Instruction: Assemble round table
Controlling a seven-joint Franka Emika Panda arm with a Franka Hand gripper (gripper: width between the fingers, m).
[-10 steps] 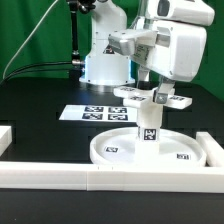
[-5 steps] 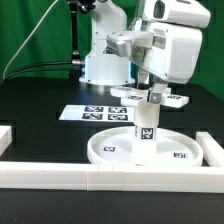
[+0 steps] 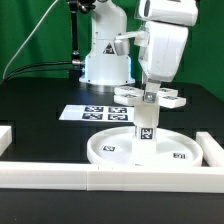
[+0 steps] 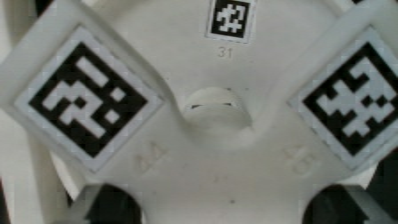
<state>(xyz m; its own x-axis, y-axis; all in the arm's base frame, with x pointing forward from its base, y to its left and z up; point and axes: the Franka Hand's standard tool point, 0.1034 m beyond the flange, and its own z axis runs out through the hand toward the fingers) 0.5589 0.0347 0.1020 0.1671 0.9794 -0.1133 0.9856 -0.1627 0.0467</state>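
Observation:
The large round rimmed disc (image 3: 112, 150) lies flat near the front bar. The short cylindrical leg (image 3: 146, 126) stands upright on its middle, tags facing out. The cross-shaped piece (image 3: 166, 98) sits on top of the leg. My gripper (image 3: 149, 90) reaches down from above and is shut on the cross-shaped piece. In the wrist view the cross-shaped piece (image 4: 214, 110) fills the picture with two large tags. My gripper (image 4: 226, 205) has one dark fingertip (image 4: 107, 205) on either side of the piece. The joint between leg and cross-shaped piece is hidden.
The marker board (image 3: 93, 113) lies behind the disc toward the exterior view's left. Long white border bars run along the front (image 3: 90, 178), at the left (image 3: 7, 135) and at the right (image 3: 213, 150). The arm's base (image 3: 105, 65) stands at the back.
My wrist has turned about its upright axis, so the hand now faces another way. The cross-shaped piece has turned with it on top of the leg. The disc has stayed put.

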